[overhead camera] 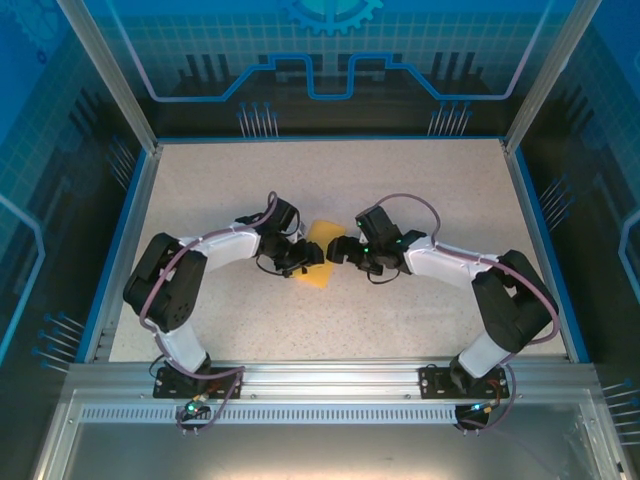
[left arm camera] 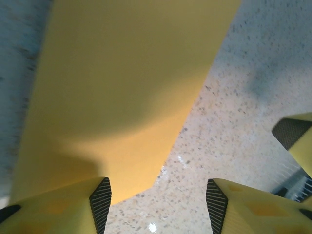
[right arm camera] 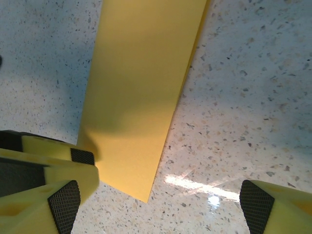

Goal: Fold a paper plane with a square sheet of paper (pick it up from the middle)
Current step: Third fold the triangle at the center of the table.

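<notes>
Paper point(overhead camera: 318, 252) lies flat mid-table point(overhead camera: 420, 190), between both grippers. It's a narrow strip with a doubled edge, so I'd judge one fold is done. No nose, no wings, so most of the task is left. Left gripper point(left arm camera: 158, 204) is about half open with one finger at the paper's near corner, gripping nothing. Right gripper point(right arm camera: 161, 204) is wide open and empty.

The paper point(overhead camera: 322, 236) lies at the middle of the worktop point(overhead camera: 330, 180), the left tool point(overhead camera: 300, 262) and right tool point(overhead camera: 338, 250) over it from either side.
</notes>
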